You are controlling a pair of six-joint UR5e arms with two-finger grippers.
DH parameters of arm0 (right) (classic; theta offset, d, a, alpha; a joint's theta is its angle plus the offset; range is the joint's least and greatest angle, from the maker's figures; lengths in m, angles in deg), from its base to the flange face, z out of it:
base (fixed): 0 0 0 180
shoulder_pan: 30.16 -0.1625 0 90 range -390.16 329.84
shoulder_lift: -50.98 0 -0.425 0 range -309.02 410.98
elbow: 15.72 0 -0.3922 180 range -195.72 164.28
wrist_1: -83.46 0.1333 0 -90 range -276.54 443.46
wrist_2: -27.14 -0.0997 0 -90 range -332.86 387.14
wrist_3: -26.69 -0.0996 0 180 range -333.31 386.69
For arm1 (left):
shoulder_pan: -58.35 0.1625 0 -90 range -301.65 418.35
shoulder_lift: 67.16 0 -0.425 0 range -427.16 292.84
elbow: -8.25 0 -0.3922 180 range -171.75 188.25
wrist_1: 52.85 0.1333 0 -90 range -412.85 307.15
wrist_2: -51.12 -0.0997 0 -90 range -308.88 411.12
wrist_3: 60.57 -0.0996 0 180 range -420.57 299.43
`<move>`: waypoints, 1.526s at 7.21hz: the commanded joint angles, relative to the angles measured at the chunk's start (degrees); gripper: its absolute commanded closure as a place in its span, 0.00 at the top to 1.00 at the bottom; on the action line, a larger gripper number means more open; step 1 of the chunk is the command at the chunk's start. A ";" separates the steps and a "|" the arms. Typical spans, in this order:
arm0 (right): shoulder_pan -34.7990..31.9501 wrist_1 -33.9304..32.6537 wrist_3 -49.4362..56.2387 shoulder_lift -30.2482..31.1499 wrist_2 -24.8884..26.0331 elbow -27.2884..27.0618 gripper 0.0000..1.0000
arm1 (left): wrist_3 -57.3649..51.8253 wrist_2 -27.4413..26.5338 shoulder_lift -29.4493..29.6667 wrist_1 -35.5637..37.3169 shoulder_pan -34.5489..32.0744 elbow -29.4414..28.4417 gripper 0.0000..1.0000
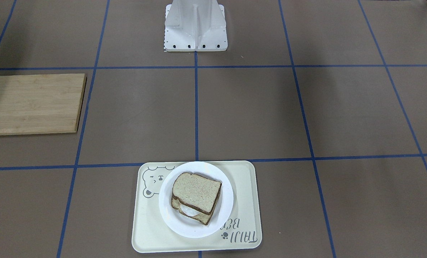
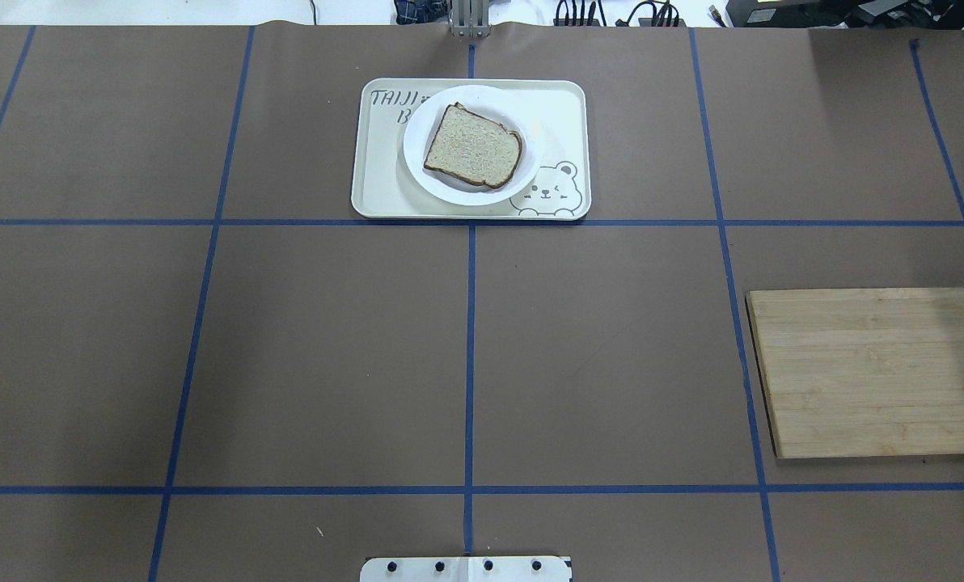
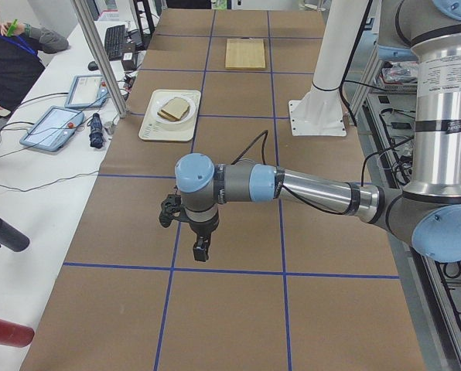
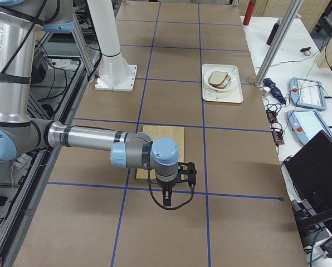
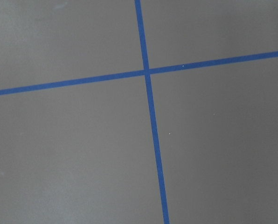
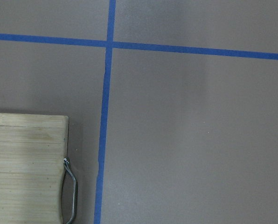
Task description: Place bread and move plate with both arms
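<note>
bread looks soft, light, on plate, worktop 12 o'clock | plate likely stiff, slippery: take rim at 3 and 9 | left tool, right tool: spread cannot tell

lower slice mostly under bread; filling perhaps egg

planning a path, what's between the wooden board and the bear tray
Overhead view: only brown table cover with blue tape lines between the wooden board and the tray.
</note>
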 commanded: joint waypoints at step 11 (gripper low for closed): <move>0.06 -0.17 -0.32 0.00 -0.52 -1.26 1.00 | -0.13 0.32 -1.64 -0.59 0.00 0.75 0.99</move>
